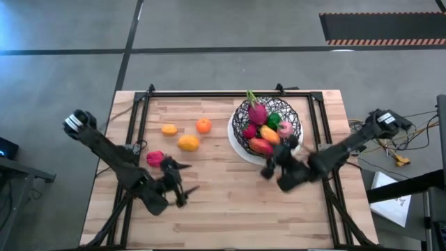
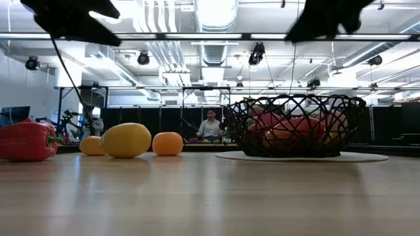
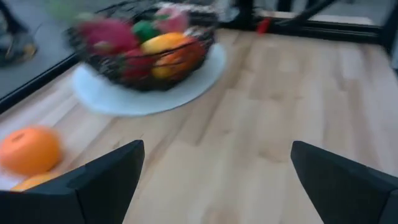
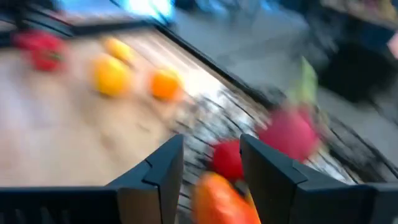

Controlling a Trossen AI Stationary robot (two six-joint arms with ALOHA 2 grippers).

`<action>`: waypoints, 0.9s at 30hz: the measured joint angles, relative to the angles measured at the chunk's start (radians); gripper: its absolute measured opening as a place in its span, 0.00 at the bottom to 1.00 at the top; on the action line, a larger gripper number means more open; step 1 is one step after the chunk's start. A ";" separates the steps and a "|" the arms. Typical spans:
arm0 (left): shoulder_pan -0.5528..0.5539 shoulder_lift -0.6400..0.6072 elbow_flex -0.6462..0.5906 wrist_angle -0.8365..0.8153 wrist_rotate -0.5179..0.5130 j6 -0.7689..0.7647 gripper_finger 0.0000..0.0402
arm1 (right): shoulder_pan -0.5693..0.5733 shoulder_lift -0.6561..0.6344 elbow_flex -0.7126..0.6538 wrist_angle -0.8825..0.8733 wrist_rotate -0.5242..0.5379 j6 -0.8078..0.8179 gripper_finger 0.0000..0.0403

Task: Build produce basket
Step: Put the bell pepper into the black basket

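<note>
4 fruits (image 1: 188, 143) on wooden table (image 1: 223, 209) — left claw (image 1: 182, 183) spread, right claw (image 1: 275, 167) parted.

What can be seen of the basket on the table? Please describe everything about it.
The basket is a round bowl of black irregular wire mesh standing upright on a white round plate. It sits on the wooden table, toward the far right side. It holds several pieces: a pink dragon fruit, green, red, orange and pale pink ones. The right end effector is well above its near edge, not touching it.

Overhead and table-level views share the basket (image 1: 267, 127); wrist cameras look close.
</note>
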 joint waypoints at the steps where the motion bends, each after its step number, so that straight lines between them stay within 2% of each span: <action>1: 0.001 -0.040 -0.001 -0.080 0.004 -0.044 0.97 | 0.051 0.017 0.000 0.074 0.030 -0.049 0.37; 3: 0.012 -0.111 -0.002 -0.225 0.047 -0.111 0.97 | 0.139 0.054 0.000 0.221 0.075 -0.134 0.36; 6: 0.047 -0.200 -0.002 -0.404 0.213 -0.175 0.97 | 0.239 0.129 0.000 0.431 0.094 -0.243 0.36; 9: 0.098 -0.252 -0.002 -0.557 0.387 -0.202 0.97 | 0.303 0.217 0.000 0.608 0.094 -0.336 0.36; 12: 0.152 -0.260 -0.002 -0.729 0.496 -0.204 0.97 | 0.337 0.313 0.000 0.765 0.092 -0.411 0.35; 16: 0.258 -0.215 0.001 -0.942 0.590 -0.200 0.97 | 0.354 0.432 0.000 0.955 0.092 -0.496 0.34; 19: 0.346 -0.157 0.003 -1.040 0.652 -0.123 0.97 | 0.354 0.498 0.002 1.043 0.092 -0.535 0.33; 22: 0.420 -0.092 -0.003 -1.075 0.712 -0.016 0.97 | 0.354 0.536 0.022 1.047 0.091 -0.536 0.33; 27: 0.500 0.008 -0.004 -1.067 0.720 0.140 0.97 | 0.354 0.551 0.051 1.047 0.093 -0.548 0.33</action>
